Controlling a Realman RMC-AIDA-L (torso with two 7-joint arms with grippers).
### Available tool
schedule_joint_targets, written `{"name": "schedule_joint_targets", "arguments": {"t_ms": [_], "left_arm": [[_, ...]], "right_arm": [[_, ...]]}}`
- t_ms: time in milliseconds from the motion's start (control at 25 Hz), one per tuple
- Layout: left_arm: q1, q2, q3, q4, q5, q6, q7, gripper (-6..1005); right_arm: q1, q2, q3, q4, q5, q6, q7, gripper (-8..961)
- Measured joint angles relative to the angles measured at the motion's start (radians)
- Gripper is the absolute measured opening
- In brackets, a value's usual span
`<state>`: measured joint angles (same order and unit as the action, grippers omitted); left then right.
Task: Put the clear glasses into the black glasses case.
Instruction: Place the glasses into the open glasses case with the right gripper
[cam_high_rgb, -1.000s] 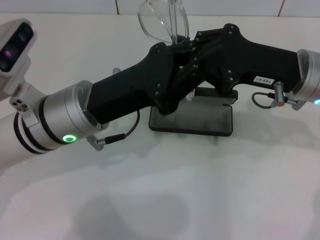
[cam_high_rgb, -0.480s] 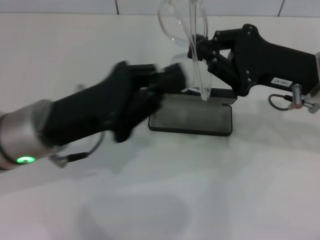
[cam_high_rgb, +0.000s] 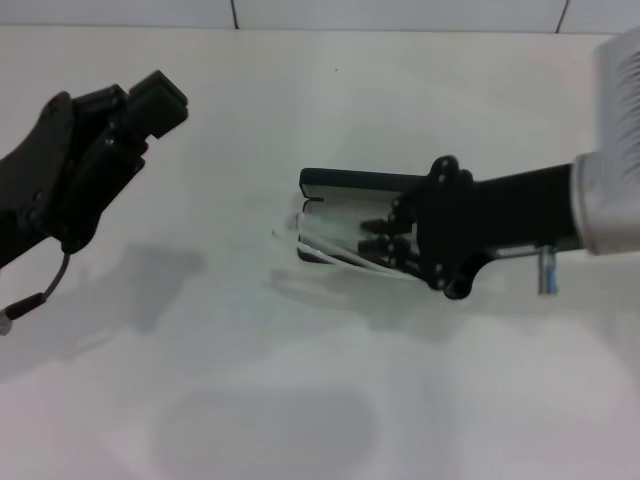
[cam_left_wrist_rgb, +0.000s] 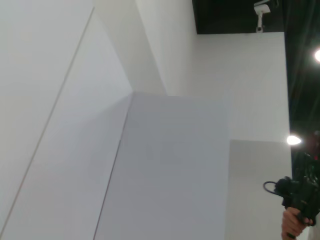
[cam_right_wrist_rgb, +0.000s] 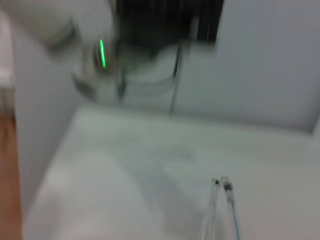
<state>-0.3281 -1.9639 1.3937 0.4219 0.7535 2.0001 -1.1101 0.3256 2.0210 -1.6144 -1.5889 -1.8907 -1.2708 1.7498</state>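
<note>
**Glasses still well above the open case, not yet let go**

My right gripper's (cam_high_rgb: 375, 243) jaws are clamped on the clear glasses (cam_high_rgb: 330, 248), as far as I can judge from the head view: the dark fingers close around the frame end, and the thin clear arms run out ahead of the jaws, across the black glasses case (cam_high_rgb: 345, 185). The case lies open on the white tabletop (cam_high_rgb: 300, 400), directly under and in front of those jaws, its lid standing up on the far side. The glasses are still held in the air above the tray, not yet seated.

In the right wrist view I see only two clear arm tips (cam_right_wrist_rgb: 222, 200) reaching out over the tabletop; my own fingers do not show there.

The left gripper (cam_high_rgb: 105, 150) is well clear of the case, raised off to the side. Its jaws are nearly shut and carry nothing.

My judgement of progress: the carrying is done and the glasses are still being lowered towards the case. What remains is to lower the frame fully into the tray, let go and back the right arm away without dragging the arms out over the rim. Closing the lid is not asked for.
</note>
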Motion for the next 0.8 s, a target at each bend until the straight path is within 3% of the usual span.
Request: {"name": "schedule_joint_targets", "arguments": {"t_ms": [200,440,800], "left_arm": [[-0.001,0.000,-0.007,-0.007,0.000,-0.002,0.008,47],[-0.002,-0.004,-0.022,-0.009,-0.004,-0.004,0.017,48],[-0.007,-0.012,-0.046,-0.011,0.008,-0.007,0.018,48]], "right_arm": [[0.024,0.001,-0.164,-0.083,-0.276,0.116,0.173,77],[0.089,0.006,-0.333,-0.040,-0.552,0.259,0.362,77],[0.154,0.007,-0.407,0.034,-0.700,0.333,0.450,78]]}}
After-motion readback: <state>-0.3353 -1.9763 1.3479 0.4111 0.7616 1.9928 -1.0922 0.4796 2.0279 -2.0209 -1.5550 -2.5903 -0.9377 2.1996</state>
